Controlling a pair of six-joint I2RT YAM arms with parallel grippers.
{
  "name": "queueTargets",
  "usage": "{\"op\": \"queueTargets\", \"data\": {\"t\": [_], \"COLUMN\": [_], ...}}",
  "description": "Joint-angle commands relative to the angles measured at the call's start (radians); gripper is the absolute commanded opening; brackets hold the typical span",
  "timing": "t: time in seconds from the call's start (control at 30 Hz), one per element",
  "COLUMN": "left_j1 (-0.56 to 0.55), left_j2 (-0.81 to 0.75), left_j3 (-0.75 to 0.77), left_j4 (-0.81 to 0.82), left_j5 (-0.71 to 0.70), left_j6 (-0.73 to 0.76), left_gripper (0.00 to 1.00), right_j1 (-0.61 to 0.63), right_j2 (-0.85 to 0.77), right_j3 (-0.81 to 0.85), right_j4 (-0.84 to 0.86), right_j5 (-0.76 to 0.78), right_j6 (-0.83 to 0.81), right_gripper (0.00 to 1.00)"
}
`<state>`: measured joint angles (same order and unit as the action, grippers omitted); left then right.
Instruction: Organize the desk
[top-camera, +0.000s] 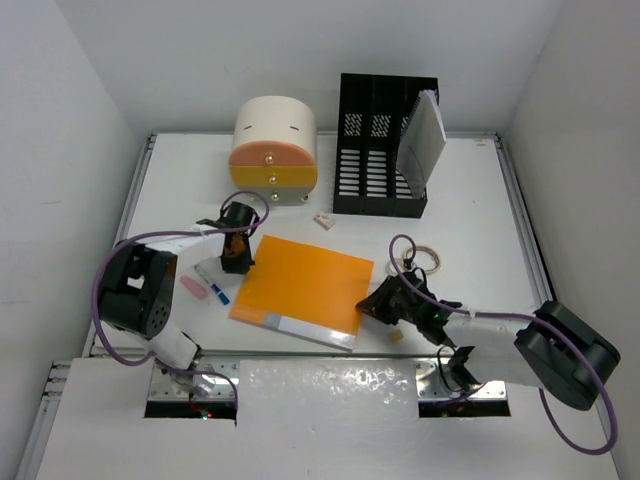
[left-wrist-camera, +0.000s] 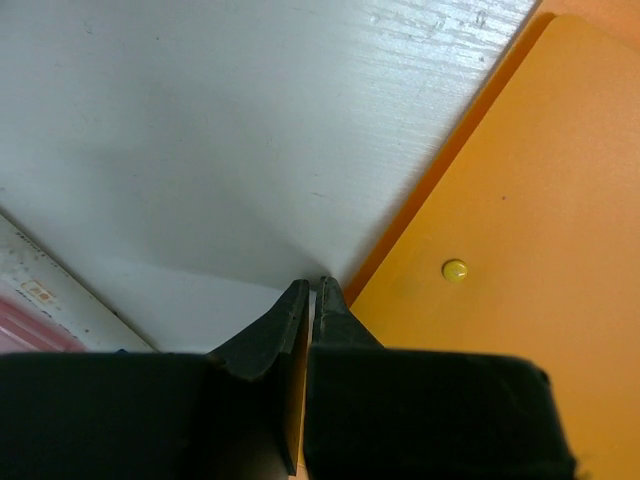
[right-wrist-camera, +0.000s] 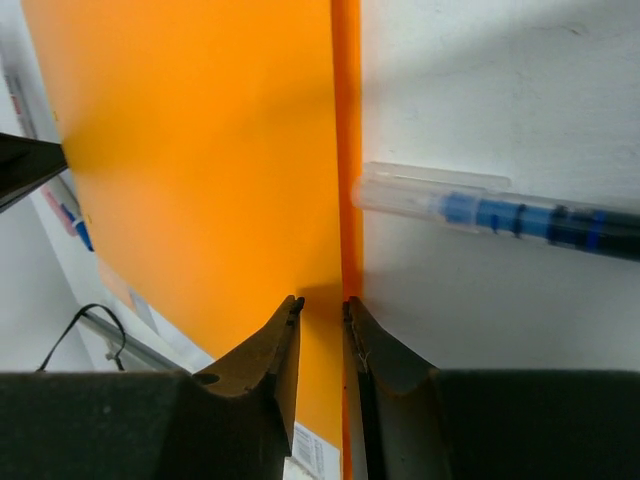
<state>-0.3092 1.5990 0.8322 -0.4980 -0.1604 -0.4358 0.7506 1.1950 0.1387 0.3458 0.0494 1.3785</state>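
Little is looking done: orange folder (top-camera: 300, 290) and pen (right-wrist-camera: 500, 212) are lying loose on the desk (top-camera: 480, 200); left gripper (left-wrist-camera: 312, 284) is resting shut; right gripper (right-wrist-camera: 320, 303) is straddling the folder's edge, grip unclear.

The left arm (top-camera: 135, 290) is made of chunky black joint housings joined by a white link, and a purple left cable (top-camera: 97, 305) runs along it in wide loops. The right arm (top-camera: 565, 355) has the same rounded black housing, a long white link and a purple right cable (top-camera: 391, 250) that curls in loops. The left gripper (left-wrist-camera: 312, 284) has two matt black wedge-shaped fingers tapering to thin tips, set on a black block. The right gripper (right-wrist-camera: 320, 303) is built alike
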Motion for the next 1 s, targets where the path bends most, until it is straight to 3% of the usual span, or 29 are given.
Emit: {"op": "queueTargets", "data": {"t": [0.0, 0.57, 0.7, 0.97], "left_j1": [-0.019, -0.021, -0.021, -0.021], "left_j2": [0.004, -0.001, -0.001, -0.005], "left_j3": [-0.019, -0.016, -0.015, -0.013], "left_j4": [-0.011, -0.014, -0.016, -0.017], "left_j5": [0.028, 0.013, 0.009, 0.001], "left_j6": [-0.024, -0.023, -0.023, -0.027], "left_gripper": [0.00, 0.00, 0.00, 0.00], "right_j1": [0.007, 0.009, 0.007, 0.009], "right_j2": [-0.012, -0.166, -0.132, 0.055], "right_j3": [0.022, -0.034, -0.068, -0.091], "right_j4": [0.203, 0.235, 0.347, 0.790], "right_j5": [-0.028, 0.012, 0.010, -0.046], "right_j6": [0.019, 0.042, 0.063, 0.094], "right_gripper": [0.22, 0.20, 0.19, 0.18]}}
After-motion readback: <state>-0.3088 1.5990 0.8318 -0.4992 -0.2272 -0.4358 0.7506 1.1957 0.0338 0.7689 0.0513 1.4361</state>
